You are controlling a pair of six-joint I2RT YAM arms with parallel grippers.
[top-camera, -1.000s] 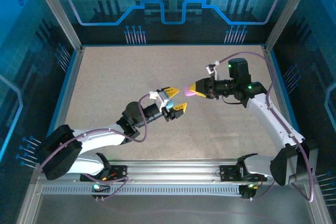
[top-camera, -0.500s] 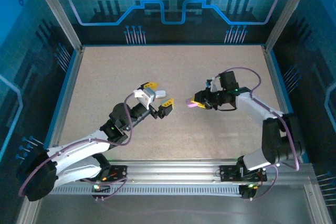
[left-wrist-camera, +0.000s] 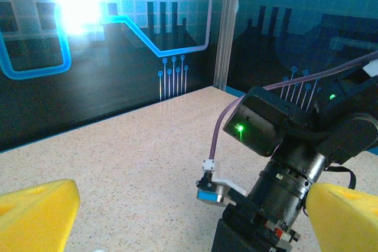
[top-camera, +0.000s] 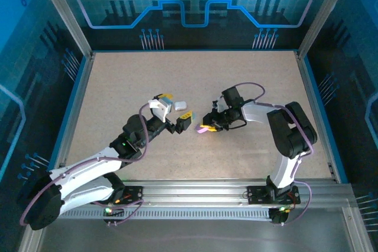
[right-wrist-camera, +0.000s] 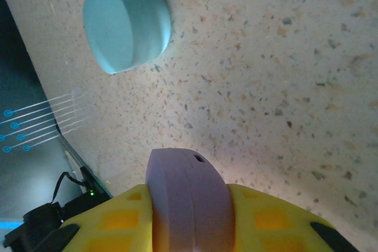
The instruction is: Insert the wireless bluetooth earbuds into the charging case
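My right gripper (top-camera: pixel 207 127) is shut on a light purple charging case (right-wrist-camera: pixel 189 199), held edge-on between the yellow fingers just above the table. That purple case (top-camera: pixel 204 128) sits low near the table's middle. A teal case (right-wrist-camera: pixel 127 25) lies closed on the table beyond it. My left gripper (top-camera: pixel 179 106) stands wide open, its yellow fingers (left-wrist-camera: pixel 35 213) far apart with nothing held. A small pale case (top-camera: pixel 180 105) rests on the table between those fingers. The earbuds are hidden.
The speckled table (top-camera: pixel 118 81) is walled by blue panels and metal posts (top-camera: pixel 65 16). An aluminium rail (top-camera: pixel 195 190) runs along the near edge. The right arm's wrist (left-wrist-camera: pixel 295 146) looms close in front of the left wrist camera.
My left gripper has opened wide and drawn back to the left, leaving the pale case on the table. My right gripper carried the purple case left and down.
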